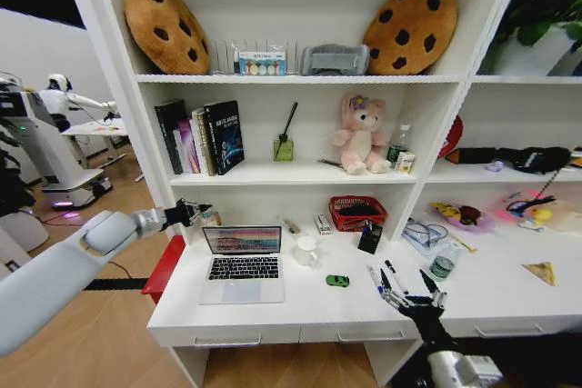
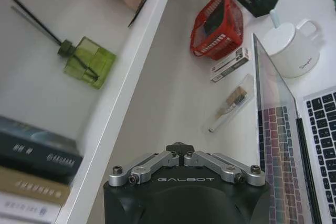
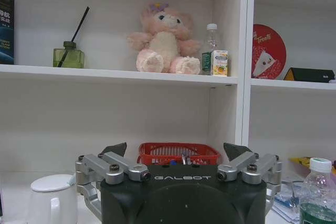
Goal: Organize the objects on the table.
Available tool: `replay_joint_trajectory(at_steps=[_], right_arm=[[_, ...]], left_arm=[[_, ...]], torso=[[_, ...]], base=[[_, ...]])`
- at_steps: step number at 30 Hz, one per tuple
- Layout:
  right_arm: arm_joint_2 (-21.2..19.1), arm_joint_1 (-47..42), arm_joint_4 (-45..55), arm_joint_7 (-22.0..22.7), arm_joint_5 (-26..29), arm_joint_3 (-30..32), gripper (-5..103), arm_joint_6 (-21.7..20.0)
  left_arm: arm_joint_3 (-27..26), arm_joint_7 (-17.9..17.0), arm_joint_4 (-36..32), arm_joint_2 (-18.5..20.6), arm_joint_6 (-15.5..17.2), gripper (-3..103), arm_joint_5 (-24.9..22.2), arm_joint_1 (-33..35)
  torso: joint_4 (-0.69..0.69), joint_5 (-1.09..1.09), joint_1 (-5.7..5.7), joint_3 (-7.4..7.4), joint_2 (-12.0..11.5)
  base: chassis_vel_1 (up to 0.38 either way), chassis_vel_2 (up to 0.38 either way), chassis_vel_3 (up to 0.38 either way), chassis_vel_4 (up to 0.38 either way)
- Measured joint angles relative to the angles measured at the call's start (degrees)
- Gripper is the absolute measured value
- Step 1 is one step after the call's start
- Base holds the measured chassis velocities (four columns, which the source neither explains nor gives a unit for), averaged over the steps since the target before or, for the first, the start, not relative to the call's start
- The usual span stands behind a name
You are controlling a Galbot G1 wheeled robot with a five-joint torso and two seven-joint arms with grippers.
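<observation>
Right gripper (image 1: 411, 298): fingers (image 3: 237, 150) spread wide, nothing between them, touching nothing; held low over the front edge of the table (image 1: 300, 311), just in front of the two pens (image 1: 386, 273). In its wrist view the dark fingertips stand well apart, with the red basket (image 3: 178, 153) seen between them, farther back.

Left gripper (image 1: 193, 213): fingers drawn together to a point, gripping nothing; held in the air at the left end of the desk, just beside the upper left corner of the laptop (image 1: 242, 263) lid and not touching it. In the left wrist view the closed tips (image 2: 180, 148) hang above bare desktop near the laptop screen's edge.

Laptop: open, screen lit, on the left part of the table.
Green-and-black gadget (image 1: 337, 281): on the desktop right of the laptop, near the front.
Pens: lying side by side, right of the gadget.
Yellow triangular piece (image 1: 541, 271): far right of the table, well apart from the rest.
White mug (image 1: 306, 251): just right of the laptop.
Red basket: at the back of the desktop, with a dark box (image 1: 370, 237) beside it.
Bottle (image 1: 443, 263): right of the pens.
Pink plush bear (image 1: 360, 134): on the shelf above.
</observation>
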Motion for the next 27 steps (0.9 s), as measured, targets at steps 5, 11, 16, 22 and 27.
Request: replay_joint_trajectory(at_steps=[5,11,16,22,27], right_arm=[[0.18,-0.72,-0.26,0.0,0.72,0.74,100,0.65],[0.22,-0.73,-0.73,0.0,1.33,1.14,100,0.83],[0.25,-0.5,-1.08,0.05,1.52,1.15,100,0.84],[0.33,-0.45,-1.32,0.22,2.13,1.24,100,0.84],[0.45,-0.36,-1.45,0.31,2.23,1.29,100,0.84]], left_arm=[[7.15,6.18,4.26,-3.78,-4.18,0,3.1,-6.75],[10.5,13.07,7.13,-6.02,-7.8,0,6.48,-10.35],[12.34,18.27,9.6,-6.47,-11.92,0,7.19,-12.72],[14.38,22.44,6.92,-4.42,-13.01,0,5.0,-13.83],[15.24,23.51,1.44,-1.72,-12.66,0,3.51,-12.26]], torso=[[0.01,0.0,-0.01,0.0,0.0],[0.01,-0.02,0.0,0.0,0.0],[0.02,-0.03,-0.01,0.0,0.0],[0.02,-0.01,-0.01,0.0,0.01],[0.0,-0.02,-0.01,-0.01,0.01]], base=[[0.0,0.0,0.0,0.0],[0.0,0.0,0.0,0.0],[0.0,0.0,0.0,0.0],[0.0,0.0,0.0,0.0],[0.0,0.0,0.0,0.0]])
